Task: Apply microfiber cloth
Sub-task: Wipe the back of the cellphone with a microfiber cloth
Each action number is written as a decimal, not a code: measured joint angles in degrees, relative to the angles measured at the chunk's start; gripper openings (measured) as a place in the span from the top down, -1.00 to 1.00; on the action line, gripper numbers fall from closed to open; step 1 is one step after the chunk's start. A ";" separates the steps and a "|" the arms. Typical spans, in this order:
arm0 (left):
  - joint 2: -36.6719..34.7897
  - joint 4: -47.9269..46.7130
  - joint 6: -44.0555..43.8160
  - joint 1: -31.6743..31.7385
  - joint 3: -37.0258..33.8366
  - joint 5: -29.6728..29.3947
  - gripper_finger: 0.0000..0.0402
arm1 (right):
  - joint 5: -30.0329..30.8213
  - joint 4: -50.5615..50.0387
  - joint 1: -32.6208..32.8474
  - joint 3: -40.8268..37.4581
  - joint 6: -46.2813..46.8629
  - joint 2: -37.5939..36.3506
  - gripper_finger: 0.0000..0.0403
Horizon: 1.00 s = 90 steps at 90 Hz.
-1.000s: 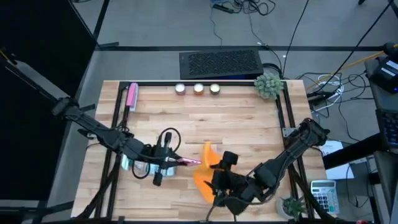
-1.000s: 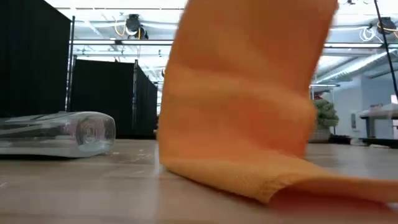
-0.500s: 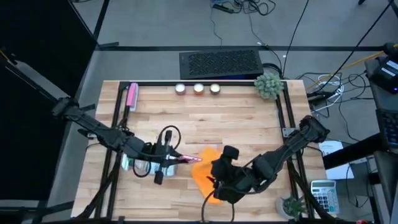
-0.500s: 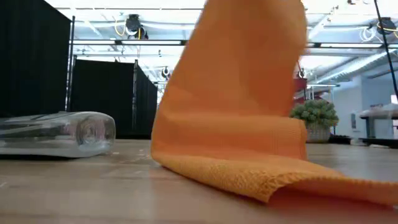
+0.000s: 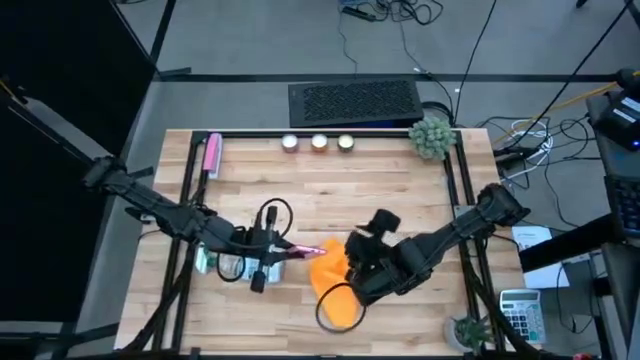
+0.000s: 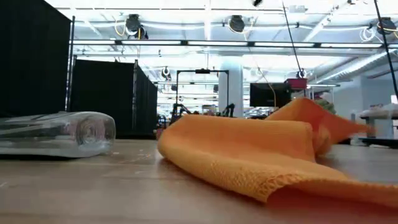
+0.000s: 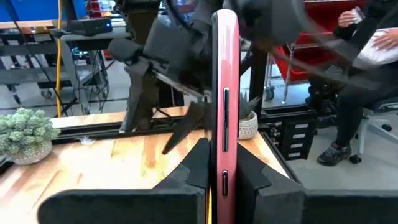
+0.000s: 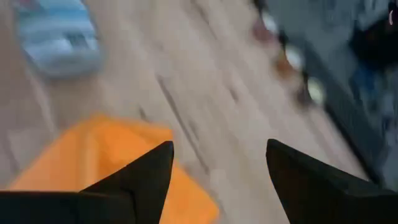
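The orange microfiber cloth [image 5: 335, 285] lies crumpled on the wooden table near its front edge, seen close up in the low view [image 6: 261, 155]. My right gripper [image 5: 362, 258] hovers just above the cloth's far part, with its fingers open [image 8: 217, 155] and nothing between them. My left gripper [image 5: 283, 252] is left of the cloth and shut on a black smartphone in a pink case [image 7: 224, 81]. The phone reaches toward the cloth [image 5: 306, 252]. My left gripper pinches the phone between its two fingers, one on each flat face, at the end nearest the wrist [image 7: 222, 171]. The fingers come level from the table's left and lie along the phone. The phone stands on edge and sticks out past the fingertips, above the table.
A clear bottle [image 5: 222, 265] lies on its side under the left arm [image 6: 59, 134]. A pink stick-shaped object [image 5: 211, 153], three small lights [image 5: 318, 142] and a potted plant [image 5: 432, 136] stand along the far edge. A person sits beyond the table [image 7: 367, 56].
My right gripper has moved toward the table's far edge. The cloth hung tall below it a second ago. It has now fallen into a low heap on the table, with its near edge staying where it was.
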 joint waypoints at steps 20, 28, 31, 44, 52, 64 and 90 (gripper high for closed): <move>0.00 1.10 -0.09 0.50 0.00 1.19 0.95 | -4.53 23.62 1.52 0.04 -19.47 0.00 -0.18; 0.00 1.86 0.07 0.46 0.00 1.95 0.95 | -4.21 31.33 2.70 0.50 -25.41 -0.28 -0.18; 0.00 2.44 0.25 0.46 0.01 2.75 0.95 | -4.36 33.01 2.94 0.74 -27.15 -0.47 -0.18; -0.07 2.30 1.46 0.57 0.15 3.73 0.95 | -4.45 35.10 2.98 2.33 -29.29 -0.83 -0.18; -0.04 1.42 2.20 0.57 0.13 3.66 0.95 | -3.72 35.10 2.87 3.82 -29.25 -0.85 -0.16; -0.04 -0.30 3.01 0.57 0.13 3.58 0.95 | -3.28 33.87 2.91 5.98 -29.31 -0.88 -0.08; 0.07 -3.87 3.26 0.50 -0.02 1.68 0.95 | -2.27 32.06 3.51 10.11 -31.88 -1.21 -0.03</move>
